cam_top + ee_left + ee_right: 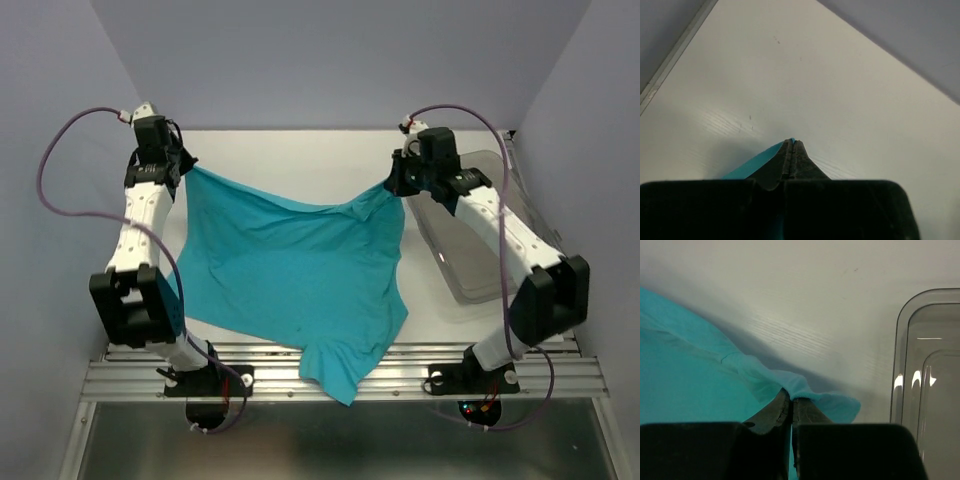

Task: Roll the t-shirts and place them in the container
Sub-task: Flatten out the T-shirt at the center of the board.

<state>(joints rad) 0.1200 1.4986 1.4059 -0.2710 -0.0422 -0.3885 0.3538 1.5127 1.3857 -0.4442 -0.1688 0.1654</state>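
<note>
The left gripper [186,166] has its jaws pressed together on one corner of the teal t-shirt [290,270], toward the far left corner of the tabletop [290,155]. The right gripper [393,186] is likewise clamped on the shirt's other upper corner, toward the far edge and just beside the clear bin [497,160] that stands along the right edge. The fabric hangs between the two grips with its top edge sagging in the middle. The rest spreads over the middle of the tabletop, and a lower fold drapes past the near edge onto the metal rail [560,375] between the arm bases.

The left wrist view shows what the overhead view cannot: the two dark fingertips [799,150] meet with no gap, and only a thin teal sliver [757,162] pokes out on their left side, above bare white surface. The right wrist view shows the fingers closed on a bunched hem, with a small ruffle of cloth [840,407] spilling past the tips to the right. A broad teal sheet fills the left of that frame, and the bin's rounded rim [900,340] sits apart from the fabric. Only the overhead view shows the shirt's whole outline and its overhang at the near edge.
</note>
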